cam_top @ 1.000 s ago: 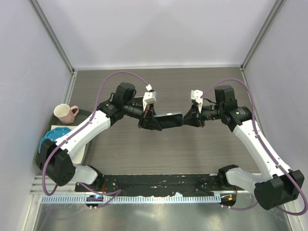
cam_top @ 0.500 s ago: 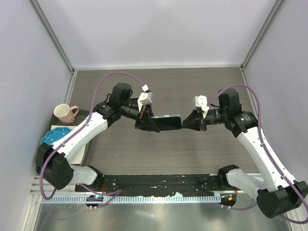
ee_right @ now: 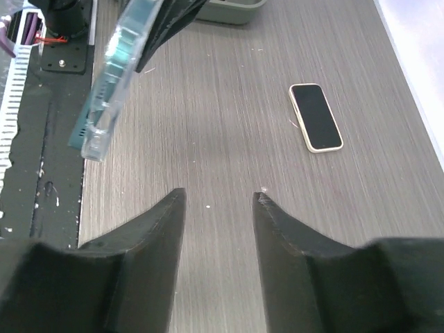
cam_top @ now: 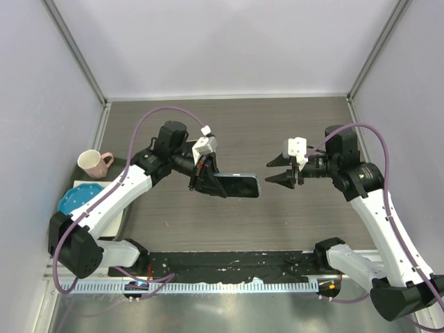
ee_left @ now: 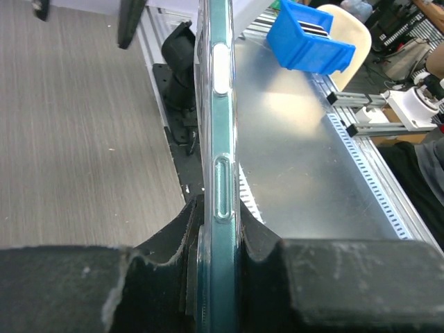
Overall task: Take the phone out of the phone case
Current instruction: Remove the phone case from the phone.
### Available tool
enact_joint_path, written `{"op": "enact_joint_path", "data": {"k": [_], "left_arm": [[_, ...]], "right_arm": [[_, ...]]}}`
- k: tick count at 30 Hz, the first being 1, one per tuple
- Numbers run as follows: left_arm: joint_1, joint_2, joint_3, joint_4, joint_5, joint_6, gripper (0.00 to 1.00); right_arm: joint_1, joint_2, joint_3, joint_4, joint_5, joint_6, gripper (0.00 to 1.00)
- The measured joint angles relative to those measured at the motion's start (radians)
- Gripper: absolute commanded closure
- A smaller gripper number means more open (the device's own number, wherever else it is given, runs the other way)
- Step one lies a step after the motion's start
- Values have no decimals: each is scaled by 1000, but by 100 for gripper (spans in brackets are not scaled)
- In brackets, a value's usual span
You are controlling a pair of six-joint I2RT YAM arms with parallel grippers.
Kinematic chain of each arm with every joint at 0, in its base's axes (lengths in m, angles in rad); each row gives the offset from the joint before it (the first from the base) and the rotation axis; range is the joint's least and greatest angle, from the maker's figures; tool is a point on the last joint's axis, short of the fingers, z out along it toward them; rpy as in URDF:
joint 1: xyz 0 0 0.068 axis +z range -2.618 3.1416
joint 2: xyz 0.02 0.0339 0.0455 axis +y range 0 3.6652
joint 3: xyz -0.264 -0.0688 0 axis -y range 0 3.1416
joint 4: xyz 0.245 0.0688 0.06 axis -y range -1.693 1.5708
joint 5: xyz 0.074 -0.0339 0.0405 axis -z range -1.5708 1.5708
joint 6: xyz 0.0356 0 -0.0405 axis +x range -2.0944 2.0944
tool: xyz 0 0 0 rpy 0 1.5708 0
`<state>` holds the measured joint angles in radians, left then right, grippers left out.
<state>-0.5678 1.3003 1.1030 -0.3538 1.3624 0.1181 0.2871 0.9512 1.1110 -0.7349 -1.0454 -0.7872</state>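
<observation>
A teal phone in a clear case is held in the air over the table's middle, turned up on its long edge. My left gripper is shut on its left end. In the left wrist view the cased phone shows edge-on, clamped between the black fingers of my left gripper. My right gripper is open and empty, a short gap to the right of the phone's free end. In the right wrist view the right gripper stands apart from the phone, which is at the upper left.
A second phone in a cream case lies flat on the wooden table. A cream mug and a blue plate sit at the left edge. A black strip runs along the near edge. A blue bin stands beyond the table.
My right gripper has drawn back to the right from the phone's end and now stands open and apart. My left gripper has shifted the phone slightly toward the near edge.
</observation>
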Motion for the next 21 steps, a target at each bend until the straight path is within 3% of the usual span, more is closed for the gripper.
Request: {"op": "enact_joint_path", "data": {"k": [8,10,12,17,21], "left_arm": [[10,-18,-32,-2,11,-1,100],[13,-18,-37,-2,11,-2,100],[15,-19,-40,0,8,-1,100],[27,-27,-49,6,-17,0,100],[33,-35,-60,14,-39,2,100]], "right_arm": [[-3,-3,49,5,35,79,35],[-8,-3,64,16,10,122,22],[-8,-2,76,30,-28,175,21],[-9,3,80,206,-104,459,22],[-10,28,10,489,-106,755,28]]}}
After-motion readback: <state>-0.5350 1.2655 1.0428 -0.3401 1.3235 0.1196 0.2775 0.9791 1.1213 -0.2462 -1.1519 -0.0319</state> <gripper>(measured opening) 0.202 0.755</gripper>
